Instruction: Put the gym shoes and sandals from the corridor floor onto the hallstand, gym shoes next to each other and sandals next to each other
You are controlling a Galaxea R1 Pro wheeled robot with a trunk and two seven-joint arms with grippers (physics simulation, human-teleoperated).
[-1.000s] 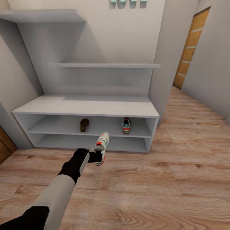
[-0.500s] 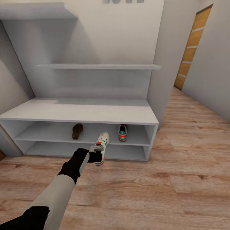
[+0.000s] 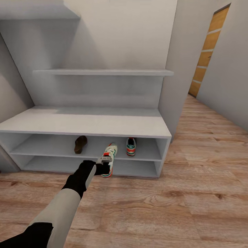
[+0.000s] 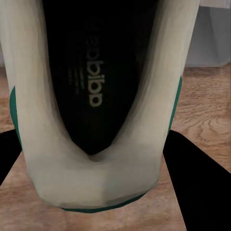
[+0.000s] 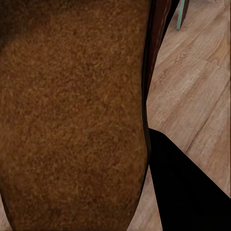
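Note:
My left gripper [image 3: 103, 164] is shut on a white gym shoe [image 3: 109, 159] with green stripes and red accents, held in the air just in front of the hallstand [image 3: 86, 122]. In the left wrist view that shoe's heel and dark insole [image 4: 96, 96] sit between the black fingers [image 4: 199, 185]. The other gym shoe [image 3: 131, 146] stands on the upper open shelf row, toward its right. A brown sandal [image 3: 80, 144] lies on the same row further left. In the right wrist view a second brown sandal [image 5: 72, 110] is pressed close against a black finger [image 5: 185, 192], with corridor floor [image 5: 192, 82] beyond it.
The hallstand has a wide bench top, a stepped shelf [image 3: 103, 72] above it and a higher shelf [image 3: 38, 13] at the left. Wood-plank floor [image 3: 193, 193] spreads in front and to the right. A wooden door [image 3: 206, 55] stands down the corridor at the right.
The whole view has shifted: the hallstand looks nearer and its shelves have slid left, so the camera moved. The left arm still holds the gym shoe in the same pose.

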